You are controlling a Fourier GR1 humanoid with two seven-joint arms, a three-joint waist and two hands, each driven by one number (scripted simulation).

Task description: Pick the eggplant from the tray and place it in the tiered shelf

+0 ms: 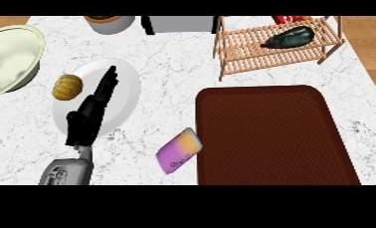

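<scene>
Eggplant [292, 37] is on the tiered shelf [249, 57]. I see it lying on the upper slatted level, toward the right end, slanted, with its thin end pointing left. The shelf stands at the far right of the counter [172, 72]. Something red [290, 19] sits just behind it, but I can't make out what.

The brown tray [268, 137] is nearer me, below the shelf and apart from it. A purple-and-orange pouch [178, 151] lies tilted, just beside the tray's left edge.

My left hand [92, 110] comes in from the lower left. Fingers are straight and released, holding nothing, and they point up and to the right over a white plate [129, 87]. I can't tell if they touch the plate.

A small yellow-orange squash [66, 86] sits at the plate's left rim. A pale bowl [18, 55] is at the left edge. A grey pot [110, 24] and a grey box [180, 24] are along the far edge.
</scene>
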